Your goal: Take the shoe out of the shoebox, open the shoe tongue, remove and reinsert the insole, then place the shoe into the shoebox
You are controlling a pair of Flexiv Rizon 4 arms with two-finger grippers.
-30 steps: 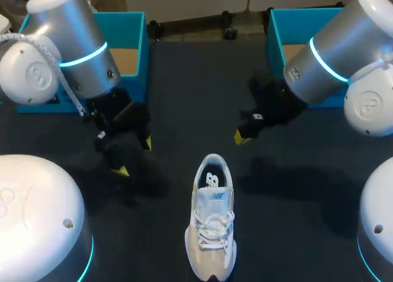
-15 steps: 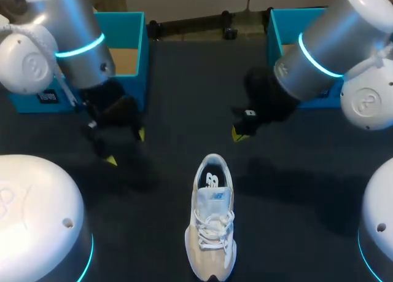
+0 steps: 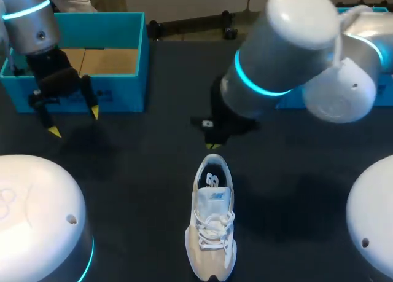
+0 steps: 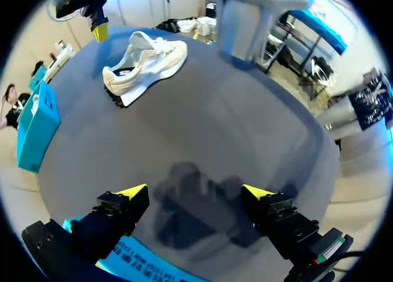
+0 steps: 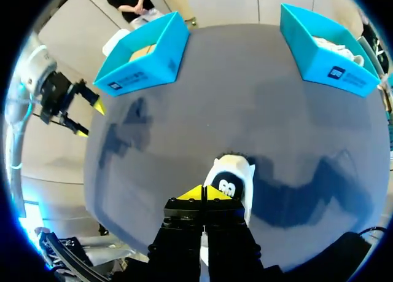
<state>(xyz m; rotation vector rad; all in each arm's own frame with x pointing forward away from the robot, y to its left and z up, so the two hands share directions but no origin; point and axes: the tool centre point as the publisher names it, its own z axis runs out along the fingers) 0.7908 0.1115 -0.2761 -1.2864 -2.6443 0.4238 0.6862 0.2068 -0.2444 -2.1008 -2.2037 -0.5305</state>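
Note:
A white and beige sneaker (image 3: 212,223) lies upright on the dark table, laced, with its heel toward the boxes. My right gripper (image 3: 213,146) hangs shut just behind and above the heel, holding nothing; in the right wrist view its gripper (image 5: 204,193) has its closed yellow tips over the shoe's heel opening (image 5: 232,182). My left gripper (image 3: 75,122) stands open in front of the left teal shoebox (image 3: 116,96), far from the shoe. The left wrist view shows that gripper (image 4: 195,193) with nothing between its fingers and the sneaker (image 4: 144,67) well ahead.
A second teal box (image 5: 325,48) with white contents sits at the back right, partly hidden by my right arm in the head view. The left box (image 5: 144,54) shows a brown cardboard floor. White arm bases fill both near corners.
My left arm has drawn back and to the left, toward the left box, staying open. My right arm has swung left and forward, bringing its shut gripper to the shoe's heel. The shoe has not moved.

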